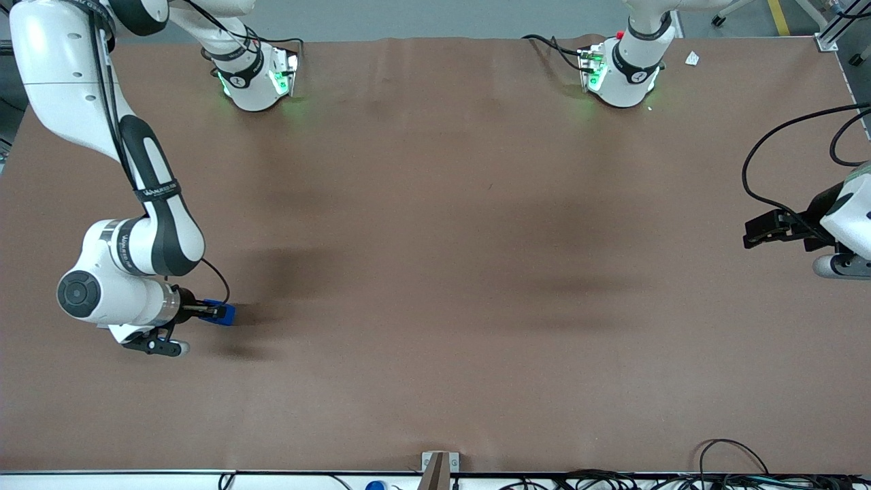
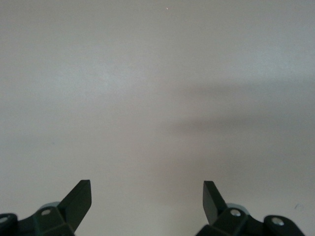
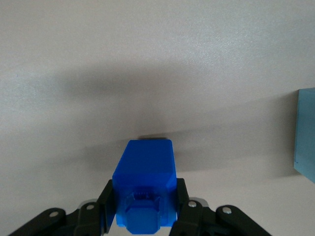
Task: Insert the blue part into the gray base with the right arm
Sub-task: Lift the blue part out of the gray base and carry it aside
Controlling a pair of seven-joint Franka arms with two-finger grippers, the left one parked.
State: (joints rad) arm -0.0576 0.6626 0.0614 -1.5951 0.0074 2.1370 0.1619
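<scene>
Right now my claw (image 1: 219,312) sits low over the brown table (image 1: 435,272), toward the working arm's end of it, and nearer the front camera than my arm's own foot. Its two black fingers (image 3: 109,204) are pressed against opposite sides of the blue part (image 1: 223,313), so I am holding that block between them. In my wrist view the blue part (image 3: 145,189) fills the space between my fingers: its broad smooth body points away from my wrist, and a smaller stepped stub on it faces the wrist camera. A thin dark shadow lies on the table just past the block's outer end; I cannot tell whether the block touches the surface or hangs just above it.

In the front view my white forearm (image 1: 129,272) reaches down from above, its wrist turned so the claw points almost straight down at the table. A black cable loops from the wrist to the claw.

At the edge of my wrist view stands a pale blue-gray flat-sided thing (image 3: 306,132), well apart from the blue part; only one straight face of it shows, and I cannot tell whether it is the gray base. In the front view I cannot make out the gray base at all.
</scene>
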